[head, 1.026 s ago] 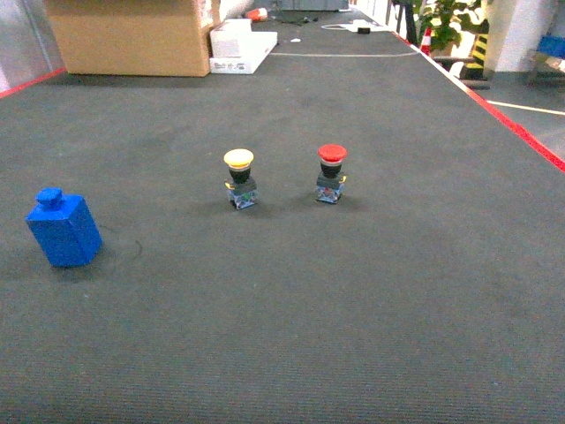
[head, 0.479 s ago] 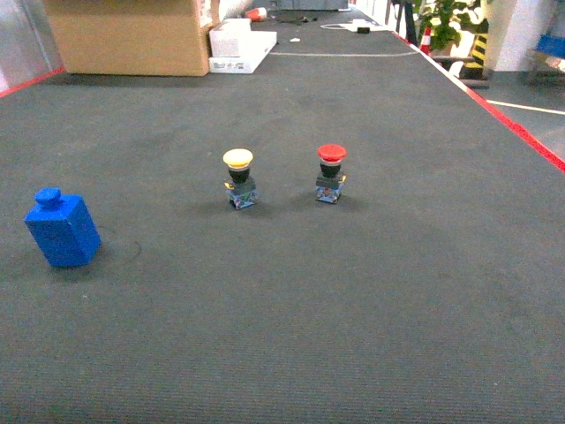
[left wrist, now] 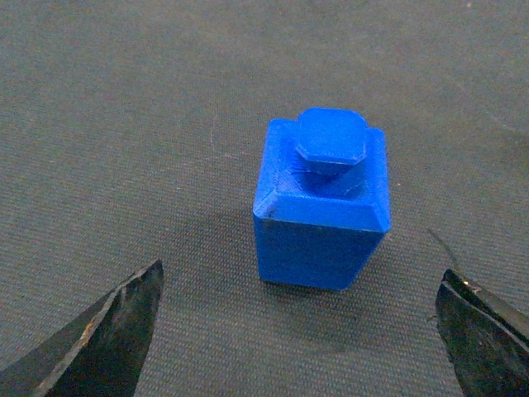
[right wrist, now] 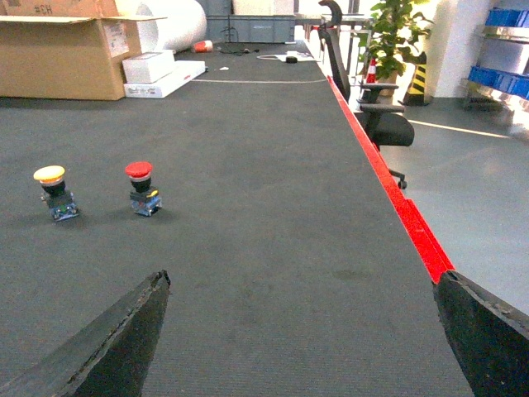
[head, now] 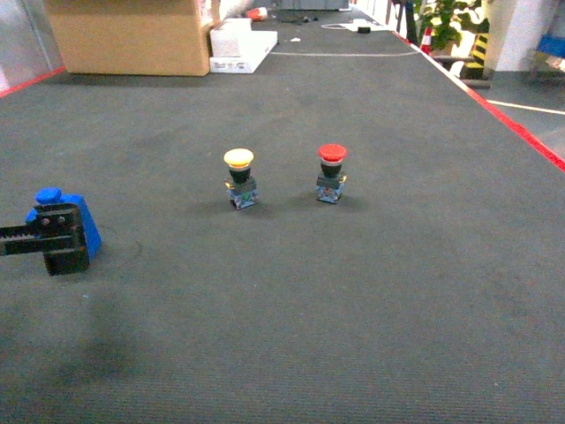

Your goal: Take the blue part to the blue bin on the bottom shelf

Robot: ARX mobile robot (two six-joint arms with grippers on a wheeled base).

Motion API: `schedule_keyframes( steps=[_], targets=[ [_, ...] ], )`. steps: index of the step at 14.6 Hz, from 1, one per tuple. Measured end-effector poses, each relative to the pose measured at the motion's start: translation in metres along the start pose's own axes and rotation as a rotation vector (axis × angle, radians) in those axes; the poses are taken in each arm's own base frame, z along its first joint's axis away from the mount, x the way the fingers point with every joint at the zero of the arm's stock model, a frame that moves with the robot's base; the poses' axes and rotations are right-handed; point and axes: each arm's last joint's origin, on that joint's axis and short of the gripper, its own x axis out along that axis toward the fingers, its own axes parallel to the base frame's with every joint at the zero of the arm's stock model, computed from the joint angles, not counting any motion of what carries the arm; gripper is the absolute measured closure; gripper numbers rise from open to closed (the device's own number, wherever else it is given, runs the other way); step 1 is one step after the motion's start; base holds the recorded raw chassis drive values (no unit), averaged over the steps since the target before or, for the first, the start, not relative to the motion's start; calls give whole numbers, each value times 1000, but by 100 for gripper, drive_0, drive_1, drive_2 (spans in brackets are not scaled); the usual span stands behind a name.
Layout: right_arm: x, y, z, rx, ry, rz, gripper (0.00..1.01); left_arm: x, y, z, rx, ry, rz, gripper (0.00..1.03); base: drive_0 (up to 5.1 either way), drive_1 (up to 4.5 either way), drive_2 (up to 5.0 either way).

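Observation:
The blue part point(left wrist: 322, 207), a blue block with a knob on top, stands upright on the dark carpet, at the far left in the head view point(head: 81, 215). My left gripper point(head: 58, 237) reaches in from the left edge and covers much of the part there. In the left wrist view its fingers point(left wrist: 116, 331) stand wide open on either side of the part, not touching it. My right gripper point(right wrist: 302, 277) is open over bare carpet and holds nothing. Far off at the right, blue bins point(right wrist: 499, 80) sit on a steel rack; the bottom shelf does not show.
A yellow push button point(head: 239, 179) and a red push button point(head: 331, 175) stand mid-floor. A cardboard box point(head: 128, 35) and white boxes point(head: 240, 46) sit at the back. A red line point(right wrist: 388, 186) edges the carpet, with an office chair point(right wrist: 376, 116) beyond.
My left gripper has come into the head view from the left edge and now stands at the blue part. The part and both buttons have stayed in place.

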Motion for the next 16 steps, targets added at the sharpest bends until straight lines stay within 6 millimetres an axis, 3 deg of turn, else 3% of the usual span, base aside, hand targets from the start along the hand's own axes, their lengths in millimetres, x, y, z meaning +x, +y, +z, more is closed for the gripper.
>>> schedule_keyframes(
  steps=[4,6,7,10,16],
  targets=[
    [0,0,0,0,0,0,3,25,-2,3,1,11,0,5,0,0,0],
    [0,0,0,0,0,0,3,73,3,-1,-14,8,18,5,0,0,0],
    [0,0,0,0,0,0,3,77,1,-3,-10,7,8,5,0,0,0],
    [0,0,0,0,0,0,3,81,-3,-10,-8,31,-4,37,0,0,0],
    [0,0,0,0,0,0,3,74,-2,-11,-12,17,-5,59,0,0,0]
  ],
)
